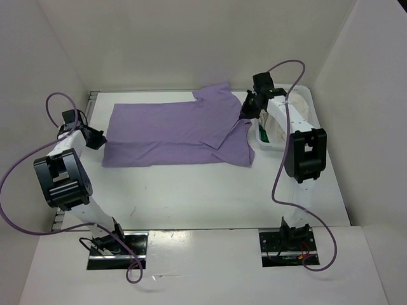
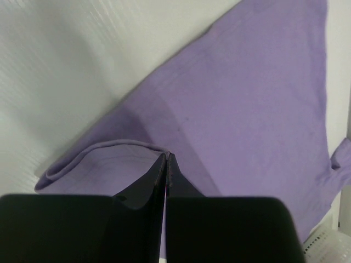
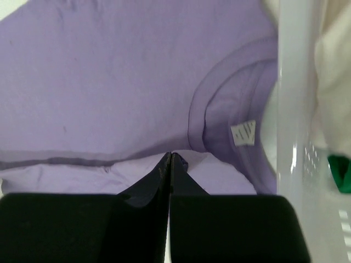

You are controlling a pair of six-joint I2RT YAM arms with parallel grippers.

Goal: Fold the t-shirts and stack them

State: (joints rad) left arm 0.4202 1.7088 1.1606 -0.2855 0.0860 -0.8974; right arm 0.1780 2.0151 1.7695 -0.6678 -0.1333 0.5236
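Observation:
The lavender t-shirt point(image 1: 168, 130) lies spread across the back of the table, bottom hem to the left and collar point(image 3: 219, 104) to the right. My left gripper point(image 1: 96, 137) is at the left hem, and the left wrist view shows its jaws point(image 2: 166, 155) shut with a fold of that hem point(image 2: 109, 147) pinched at the tips. My right gripper point(image 1: 245, 115) is at the collar end, shut point(image 3: 171, 155) on a lifted edge of the lavender cloth beside the neck label point(image 3: 243, 132). A cream t-shirt point(image 3: 334, 66) and a green one point(image 3: 342, 174) lie in the basket.
The white plastic basket point(image 1: 306, 96) stands at the back right, right next to the lavender shirt's collar end, and its wall point(image 3: 293, 109) runs close beside my right gripper. Booth walls close in the table on the left, back and right.

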